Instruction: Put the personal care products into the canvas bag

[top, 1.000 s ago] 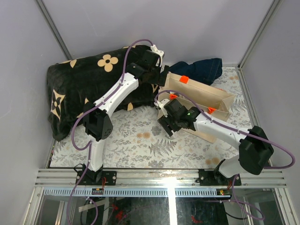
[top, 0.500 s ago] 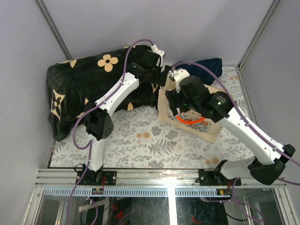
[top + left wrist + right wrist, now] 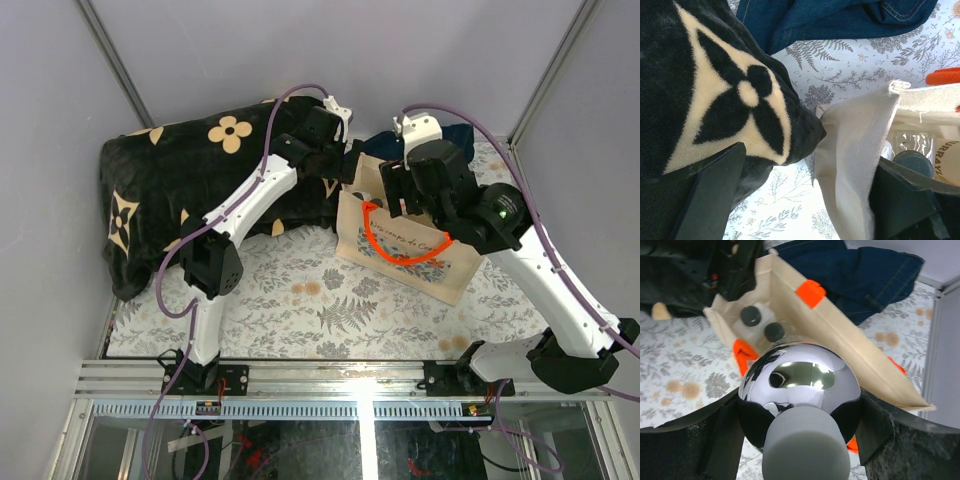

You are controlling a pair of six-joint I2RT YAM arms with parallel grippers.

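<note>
Above boxy canvas bag [image 3: 402,277], glossy chrome-domed container [image 3: 799,385].

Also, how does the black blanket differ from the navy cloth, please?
The black blanket is plush with cream flower motifs; the navy cloth is plain with stitched seams. The blanket is far bigger than the cloth. It lies left of the canvas bag, the cloth behind it. Both lie crumpled outside the bag.
</note>
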